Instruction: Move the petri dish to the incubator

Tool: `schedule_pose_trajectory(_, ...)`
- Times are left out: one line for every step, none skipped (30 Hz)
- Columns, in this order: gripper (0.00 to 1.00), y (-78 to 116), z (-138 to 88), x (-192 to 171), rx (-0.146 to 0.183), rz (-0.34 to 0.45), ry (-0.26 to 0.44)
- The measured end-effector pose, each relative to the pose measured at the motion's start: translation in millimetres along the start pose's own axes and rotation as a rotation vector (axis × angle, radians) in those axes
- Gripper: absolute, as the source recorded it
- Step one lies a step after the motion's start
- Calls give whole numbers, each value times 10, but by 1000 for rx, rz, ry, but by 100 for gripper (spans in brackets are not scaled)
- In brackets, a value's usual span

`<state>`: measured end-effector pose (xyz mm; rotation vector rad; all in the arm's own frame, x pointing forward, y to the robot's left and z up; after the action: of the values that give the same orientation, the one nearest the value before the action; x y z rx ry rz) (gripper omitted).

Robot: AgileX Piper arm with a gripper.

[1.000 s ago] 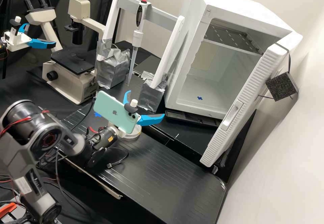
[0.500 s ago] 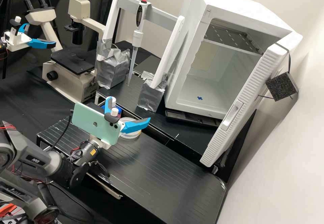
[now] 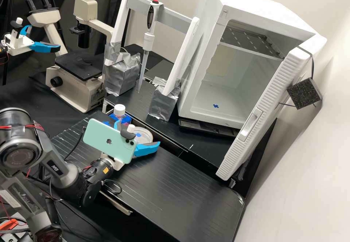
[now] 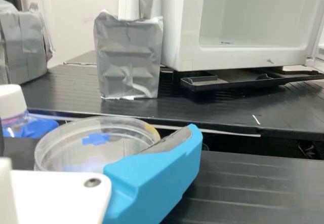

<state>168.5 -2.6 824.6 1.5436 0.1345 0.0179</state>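
Recording: end effector (image 3: 138,133) low over the near part of the black table (image 3: 182,187), blue fingers set wide, with nothing gripped. Petri dish (image 3: 146,135) rests flat on the table, close to the far edge, its near side partly behind the right finger. In the wrist view this finger overlaps the dish's rim; whether they touch, cannot tell.

Step in hand, as judged: lining up for the grasp. Transfer itself not begun. Incubator (image 3: 218,15) stands far right, door (image 3: 269,99) open.

Risks:
1. Off-centre closing. If one finger meets the wall first, the dish may skid or rotate, possibly into the dark gap beyond the edge.
2. Capped bottle (image 3: 119,110) stands just left of the dish. A leftward drift of the left finger could tip it.
3. Smooth, clear plastic. Too high a pinch could slip off the rim; too hard a squeeze could flex the dish or pop any loose lid.
4. Carry. A low path right could catch the incubator's sill (image 3: 218,120) or the door; a far-left swing could strike the hanging pipette (image 3: 148,41).

Suggest centring before closing, then a level lift.
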Motion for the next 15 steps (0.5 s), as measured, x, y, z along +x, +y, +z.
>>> schedule_pose_trajectory(100, 2, 6, -5, -4, -3, -1)
schedule_pose_trajectory(100, 3, 11, -9, -8, -6, -2)
schedule_pose_trajectory(100, 5, 13, -10, -9, -5, -3)
schedule_pose_trajectory(100, 5, 13, -10, -9, -5, -3)
schedule_pose_trajectory(100, 3, 11, -9, -9, -7, -2)
schedule_pose_trajectory(100, -13, 10, 0, -2, -15, 0)
schedule_pose_trajectory(100, -33, 8, 12, 1, -25, 3)
schedule_pose_trajectory(100, -58, 8, 26, -1, -38, 4)
schedule_pose_trajectory(100, -75, 13, 39, -3, -44, 1)
schedule_pose_trajectory(100, -80, 13, 50, -9, -38, 5)
schedule_pose_trajectory(100, -79, 15, 62, -8, -24, 7)
schedule_pose_trajectory(100, -76, 25, 71, -2, -11, 2)
schedule_pose_trajectory(100, -73, 29, 78, 1, -1, 2)
schedule_pose_trajectory(100, -68, 34, 84, 1, 12, 1)
schedule_pose_trajectory(100, -63, 39, 87, 3, 20, 1)
